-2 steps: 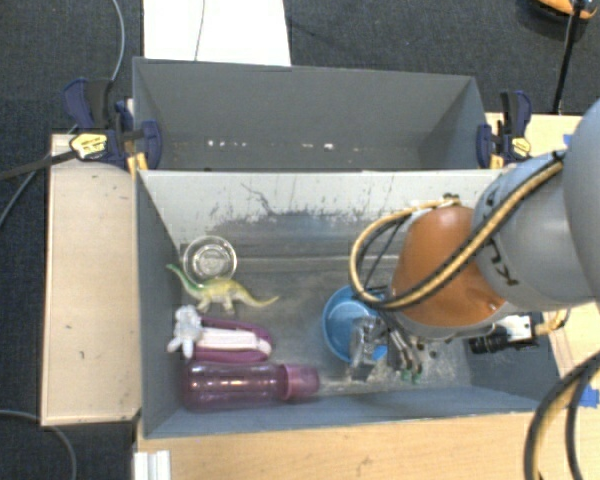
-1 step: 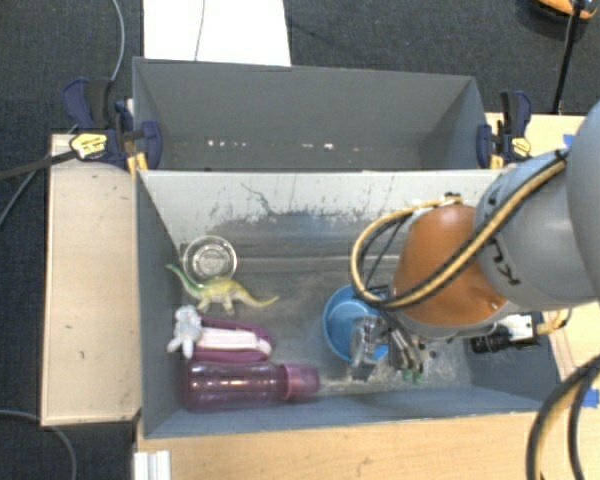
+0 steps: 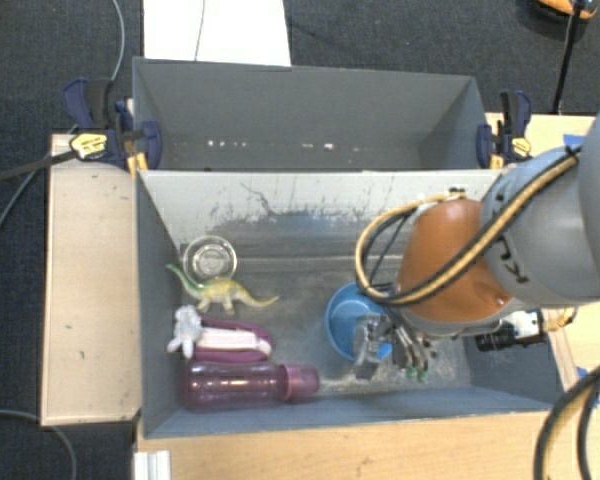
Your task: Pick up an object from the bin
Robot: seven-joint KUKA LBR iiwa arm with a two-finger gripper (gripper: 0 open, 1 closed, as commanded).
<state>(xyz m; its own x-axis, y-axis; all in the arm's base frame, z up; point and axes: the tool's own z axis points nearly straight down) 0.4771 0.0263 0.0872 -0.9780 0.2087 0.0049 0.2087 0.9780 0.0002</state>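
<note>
Bin pick, arm low in the grey bin (image 3: 300, 118). A blue cup (image 3: 346, 318) sits just left of the gripper (image 3: 385, 358), touching or nearly so; can't tell which. I also can't tell whether the gripper is spread or pressed together, as the orange wrist cover (image 3: 445, 268) and cables crowd over it.

My read: the cup is the target. To do this well I'd put one side of the gripper inside the rim and one outside, pinch the wall, then lift straight up. The cup looks light and prob. tips or skids if nudged sideways first. The bin's near wall is close by the gripper, so little room to shift that way.

Other stuff, all further left of the gripper, L to R:
- white figure (image 3: 185, 330)
- clear round jar (image 3: 210, 260)
- green dinosaur toy (image 3: 225, 293)
- pink-and-white tube (image 3: 235, 341)
- purple bottle (image 3: 242, 384), on its side, cap end toward the gripper

None blocks the cup. The bottle's cap is nearest, but apart.
</note>
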